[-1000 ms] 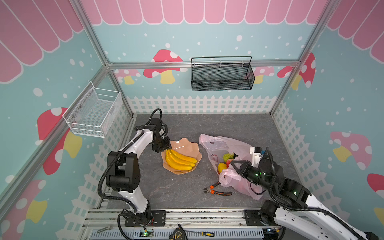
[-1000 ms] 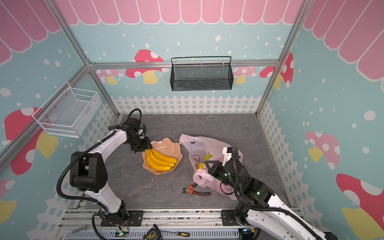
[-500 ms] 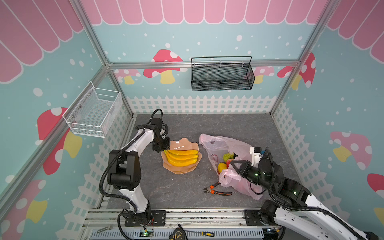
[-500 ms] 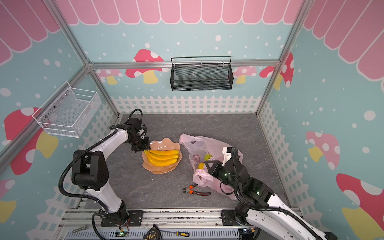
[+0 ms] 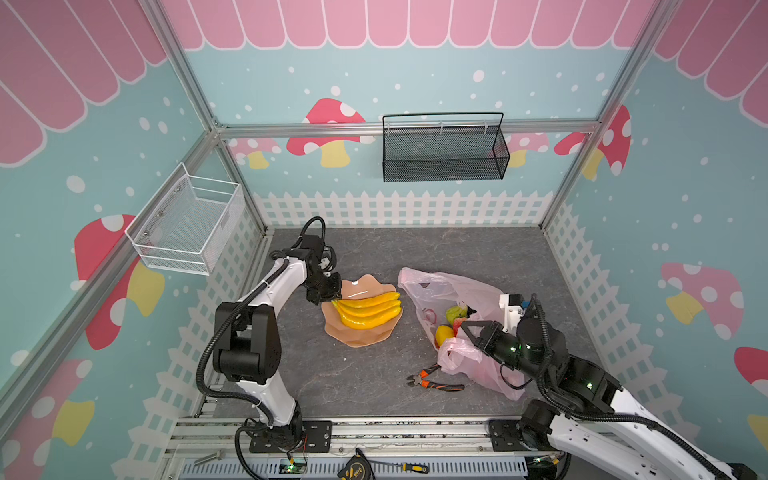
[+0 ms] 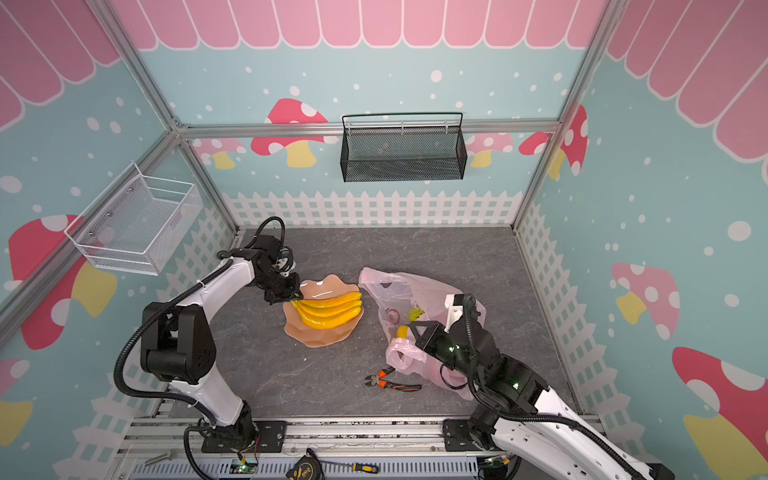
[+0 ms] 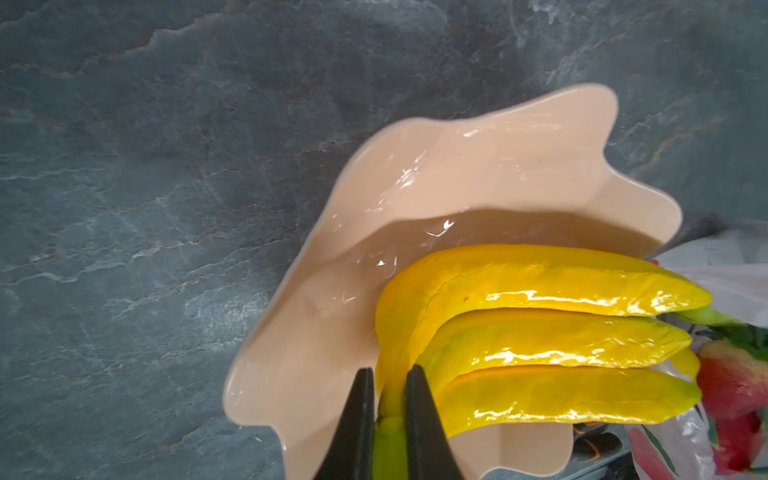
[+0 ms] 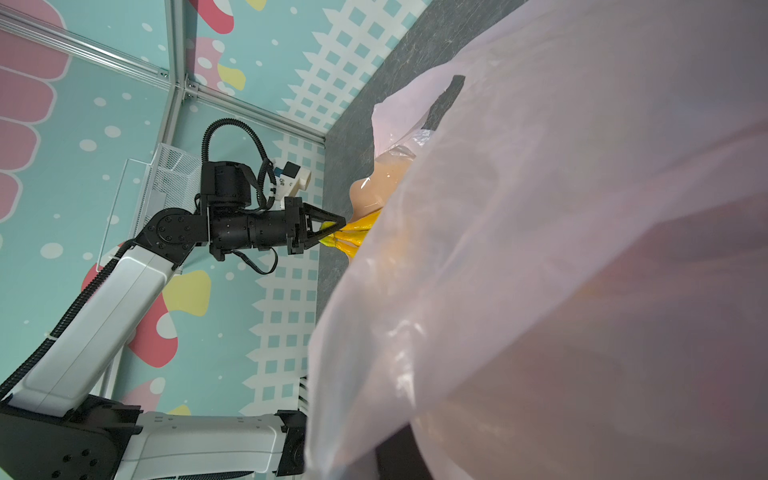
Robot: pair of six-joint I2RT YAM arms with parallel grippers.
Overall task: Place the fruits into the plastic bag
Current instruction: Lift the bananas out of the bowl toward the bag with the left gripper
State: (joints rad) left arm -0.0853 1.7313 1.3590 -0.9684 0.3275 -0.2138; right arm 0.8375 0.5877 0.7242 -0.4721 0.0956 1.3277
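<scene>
Though pink film veils about half of its own wrist view and hides its fingertips there, the right gripper (image 5: 463, 326) is fully closed in both top views, pinching the raised rim of the plastic bag (image 8: 582, 249). The left gripper (image 7: 390, 370) has its 2 black fingers (image 7: 357, 415) clamped on the green stem of the banana bunch (image 7: 540, 324). The stem's end is cut off by the frame. Whether the bunch rests on the peach wavy plate (image 7: 457, 166) or hangs just above it cannot be told. Just beside the plate on the grey table (image 5: 415, 257), the bag holds a lemon (image 5: 444, 332), a green fruit (image 5: 455, 311) and a red fruit (image 7: 731, 382), all partly hidden by folds.
</scene>
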